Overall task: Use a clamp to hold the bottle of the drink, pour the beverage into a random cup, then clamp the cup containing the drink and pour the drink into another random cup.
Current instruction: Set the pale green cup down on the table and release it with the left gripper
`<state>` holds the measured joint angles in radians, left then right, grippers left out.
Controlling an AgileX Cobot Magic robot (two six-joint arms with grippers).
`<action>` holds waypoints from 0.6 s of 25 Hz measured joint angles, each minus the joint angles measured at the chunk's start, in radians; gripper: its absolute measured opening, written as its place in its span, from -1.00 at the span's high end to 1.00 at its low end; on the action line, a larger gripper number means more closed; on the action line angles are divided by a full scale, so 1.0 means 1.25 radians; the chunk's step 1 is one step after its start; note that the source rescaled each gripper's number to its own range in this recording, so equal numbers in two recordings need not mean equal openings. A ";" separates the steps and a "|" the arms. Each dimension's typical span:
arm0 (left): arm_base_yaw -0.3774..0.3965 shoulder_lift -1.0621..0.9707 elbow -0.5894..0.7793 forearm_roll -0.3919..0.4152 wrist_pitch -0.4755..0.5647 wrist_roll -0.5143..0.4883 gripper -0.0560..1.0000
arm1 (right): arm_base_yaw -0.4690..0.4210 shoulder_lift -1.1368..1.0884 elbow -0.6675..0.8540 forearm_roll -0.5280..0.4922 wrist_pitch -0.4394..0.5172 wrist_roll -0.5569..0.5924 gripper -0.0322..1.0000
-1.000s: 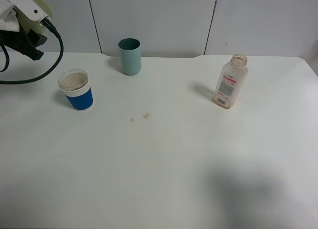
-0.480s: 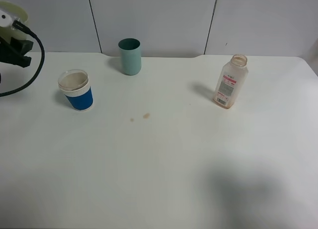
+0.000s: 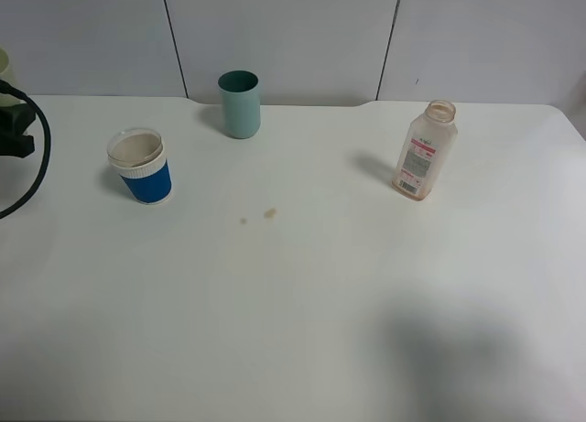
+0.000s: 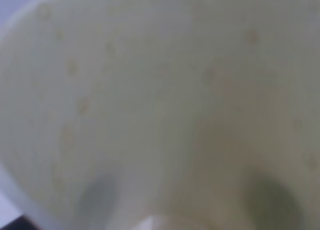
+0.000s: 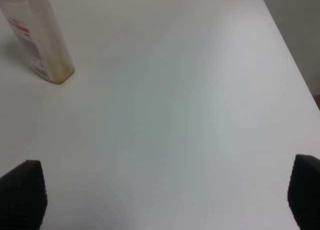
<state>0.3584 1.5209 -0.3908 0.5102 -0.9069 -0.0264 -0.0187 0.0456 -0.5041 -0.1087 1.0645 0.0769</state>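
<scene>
An uncapped bottle stands upright at the desk's right, well apart from the blue cup and teal cup; the right end effector, wide and empty, faces it, while the left, shut, sits off-frame

On the table, a paper cup stands at the left, another cup behind and to its right near the back edge, and the bottle well apart on the right.
</scene>
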 joint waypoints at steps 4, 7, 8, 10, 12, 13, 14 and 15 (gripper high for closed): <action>0.000 0.031 0.061 -0.053 -0.097 0.001 0.89 | 0.000 0.000 0.000 0.000 0.000 0.000 -0.87; 0.000 0.069 0.107 -0.073 -0.161 0.005 0.89 | 0.000 0.000 0.000 0.000 0.000 0.000 -0.87; 0.000 0.083 0.119 -0.075 -0.184 0.008 0.89 | 0.000 0.000 0.000 0.000 0.000 0.000 -0.87; 0.000 0.110 0.147 -0.077 -0.217 0.013 0.89 | 0.000 0.000 0.000 0.000 0.000 0.000 -0.87; 0.000 0.134 0.169 -0.077 -0.230 0.021 0.89 | 0.000 0.000 0.000 0.000 0.000 0.000 -0.87; 0.000 0.146 0.179 -0.077 -0.231 0.028 0.89 | 0.000 0.000 0.000 0.000 0.000 0.000 -0.87; -0.002 0.156 0.187 -0.079 -0.232 0.030 0.89 | 0.000 0.000 0.000 0.000 0.000 0.000 -0.87; -0.007 0.165 0.192 -0.079 -0.234 0.031 0.89 | 0.000 0.000 0.000 0.000 0.000 0.000 -0.87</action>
<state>0.3494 1.7276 -0.1510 0.4111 -1.1992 0.0122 -0.0187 0.0456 -0.5041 -0.1087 1.0645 0.0769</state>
